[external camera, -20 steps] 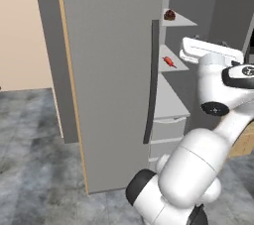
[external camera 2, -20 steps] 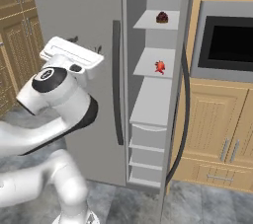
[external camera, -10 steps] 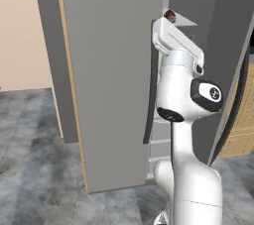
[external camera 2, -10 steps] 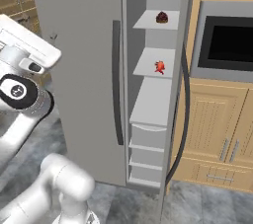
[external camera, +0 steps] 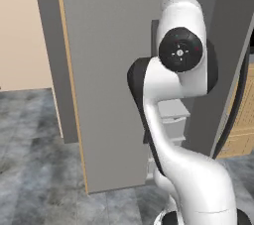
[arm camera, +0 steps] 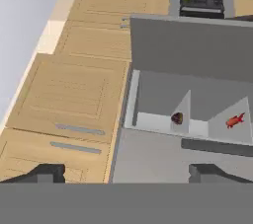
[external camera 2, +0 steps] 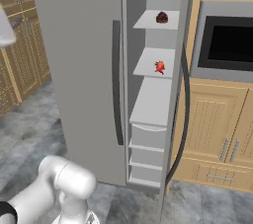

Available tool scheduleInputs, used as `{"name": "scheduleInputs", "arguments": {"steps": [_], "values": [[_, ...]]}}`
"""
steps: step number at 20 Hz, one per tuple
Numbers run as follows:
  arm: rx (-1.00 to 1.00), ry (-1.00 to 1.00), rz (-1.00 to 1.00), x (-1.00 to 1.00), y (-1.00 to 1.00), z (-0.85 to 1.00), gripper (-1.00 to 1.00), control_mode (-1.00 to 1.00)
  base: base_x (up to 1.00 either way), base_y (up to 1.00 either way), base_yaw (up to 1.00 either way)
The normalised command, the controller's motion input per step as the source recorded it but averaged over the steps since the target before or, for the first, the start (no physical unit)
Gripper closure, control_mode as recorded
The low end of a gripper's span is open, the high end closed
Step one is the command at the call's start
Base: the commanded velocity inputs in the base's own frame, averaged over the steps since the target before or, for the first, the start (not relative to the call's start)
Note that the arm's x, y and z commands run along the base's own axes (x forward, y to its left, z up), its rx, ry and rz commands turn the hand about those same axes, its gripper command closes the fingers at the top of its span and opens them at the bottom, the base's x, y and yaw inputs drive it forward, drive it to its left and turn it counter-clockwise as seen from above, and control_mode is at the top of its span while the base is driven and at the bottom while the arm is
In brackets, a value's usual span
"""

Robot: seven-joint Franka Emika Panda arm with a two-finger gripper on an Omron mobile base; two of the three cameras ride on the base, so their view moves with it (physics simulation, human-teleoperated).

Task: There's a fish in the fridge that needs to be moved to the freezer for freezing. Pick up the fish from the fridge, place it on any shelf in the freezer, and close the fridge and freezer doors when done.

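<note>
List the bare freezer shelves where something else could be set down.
The third shelf, below the fish and above the grey drawers, is fully bare. The fish's shelf and the top one with the dark lump have free room left of each item.

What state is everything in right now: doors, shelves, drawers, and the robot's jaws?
Wide grey fridge door: shut.
Narrow grey freezer door: open.
Small red-orange fish: lying on the middle light-grey freezer shelf.
Dark red-brown lump: resting on the top shelf.
Grey freezer drawers: closed.
Gripper: jaws open, holding nothing.
</note>
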Motion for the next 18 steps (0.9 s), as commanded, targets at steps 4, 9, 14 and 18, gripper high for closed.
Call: {"name": "scheduleInputs", "arguments": {"steps": [4,9,14,18], "values": [[0.85,0.46,0.30,0.43,-0.66,-0.71,-1.00,-1.00,0.00,0.00,0.00],[0.52,0.21,0.38,0.95,-0.58,-1.00,-1.00,-1.00,0.00,0.00,0.00],[0.66,0.05,0.41,0.20,-0.02,-1.00,-1.00,-1.00,0.00,0.00,0.00],[0.59,-0.07,0.29,-0.10,0.02,-0.99,-1.00,-1.00,0.00,0.00,0.00]]}}
